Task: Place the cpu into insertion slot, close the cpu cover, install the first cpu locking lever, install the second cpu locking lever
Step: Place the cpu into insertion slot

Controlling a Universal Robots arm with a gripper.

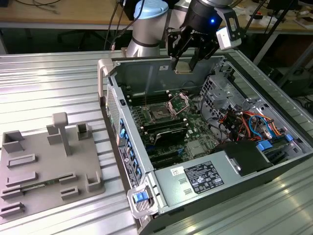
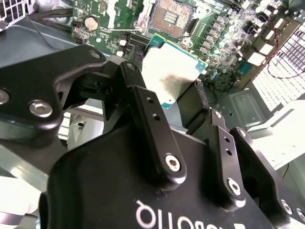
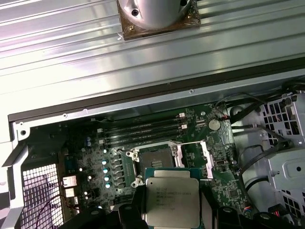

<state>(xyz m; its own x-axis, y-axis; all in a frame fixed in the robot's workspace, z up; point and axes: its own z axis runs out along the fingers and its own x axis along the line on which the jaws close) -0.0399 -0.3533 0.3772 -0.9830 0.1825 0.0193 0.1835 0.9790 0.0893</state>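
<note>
Insertion is not yet done: the gripper (image 1: 185, 62) hangs above the open computer case (image 1: 146, 73), fingers clenched on the cpu (image 3: 172, 200), the insertion slot (image 3: 154, 157) empty, the cpu cover (image 1: 179, 103) raised, every later step undone.

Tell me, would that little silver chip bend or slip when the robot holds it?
Probably stiff: the chip sits flat and unbent in the tool. Its smooth metal top looks slippery, so it might slide. Thin and small, it is likely light.

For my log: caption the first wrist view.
Hand gripping the cpu, empty insertion slot and open cpu cover beyond.
</note>
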